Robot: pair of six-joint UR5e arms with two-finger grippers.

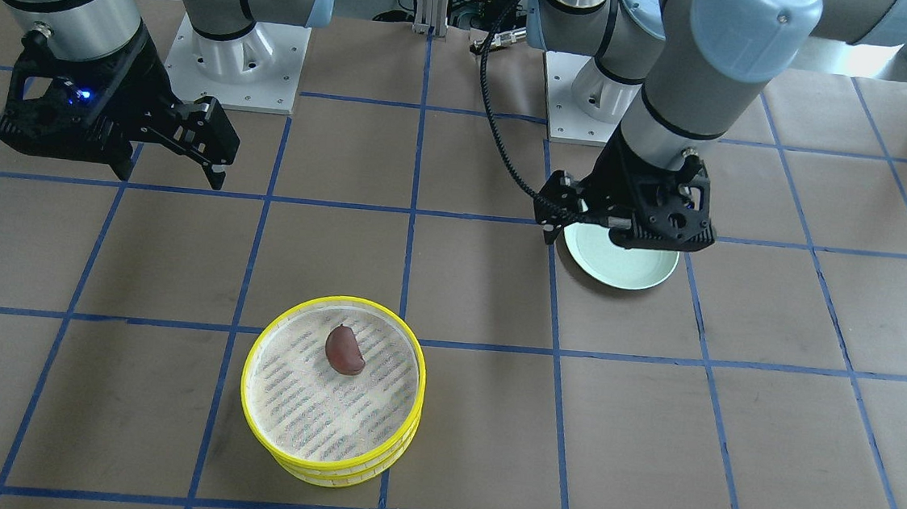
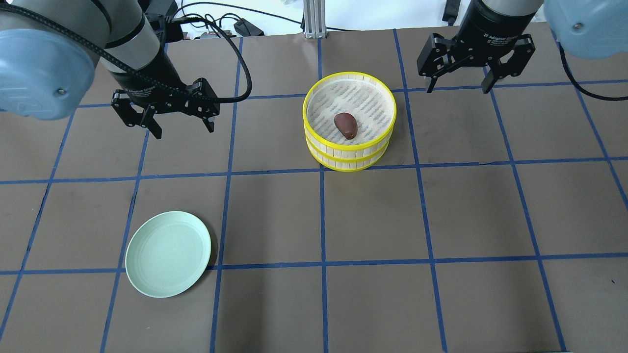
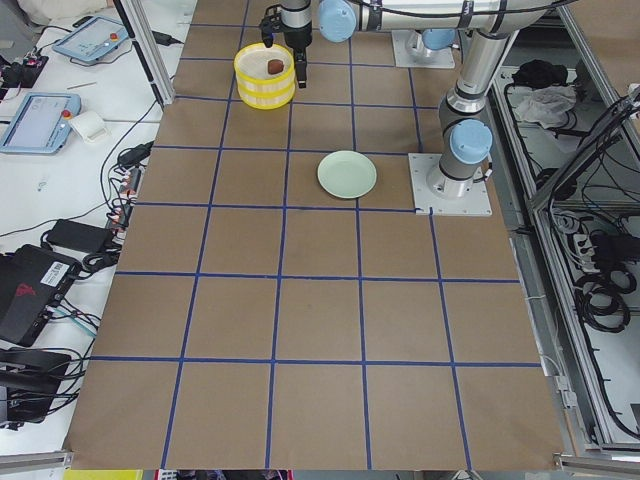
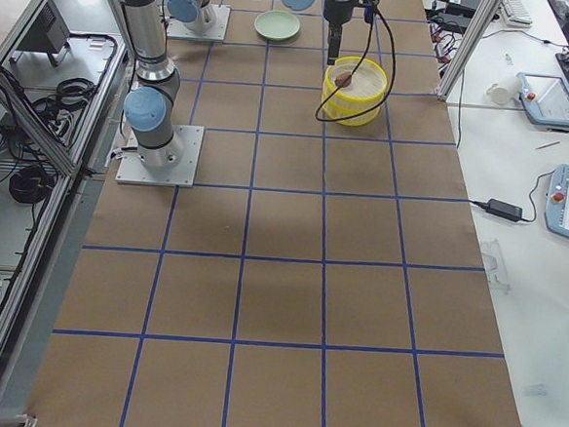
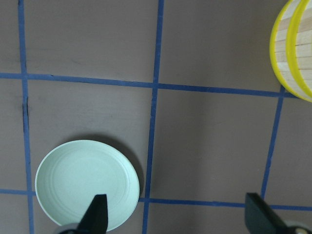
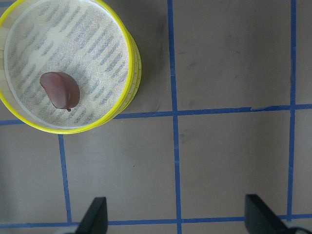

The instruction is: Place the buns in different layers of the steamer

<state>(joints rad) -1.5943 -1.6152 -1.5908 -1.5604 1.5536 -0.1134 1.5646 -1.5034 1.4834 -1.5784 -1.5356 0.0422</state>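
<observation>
Steamer [image 2: 349, 149]: 2 stacked yellow-rimmed trays, 1 reddish-brown bun [image 2: 346, 125] on top woven floor (left pincer [image 2: 184, 131], right pincer [image 2: 458, 89] both spread, empty).

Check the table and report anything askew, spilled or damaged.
Nothing stands out. The two steamer trays sit squarely stacked, the reddish-brown bun lies in the top one, and the green plate lies flat and intact. The left gripper and right gripper hang open, clear of everything. Only that one bun shows; the lower tray's inside is hidden.
</observation>
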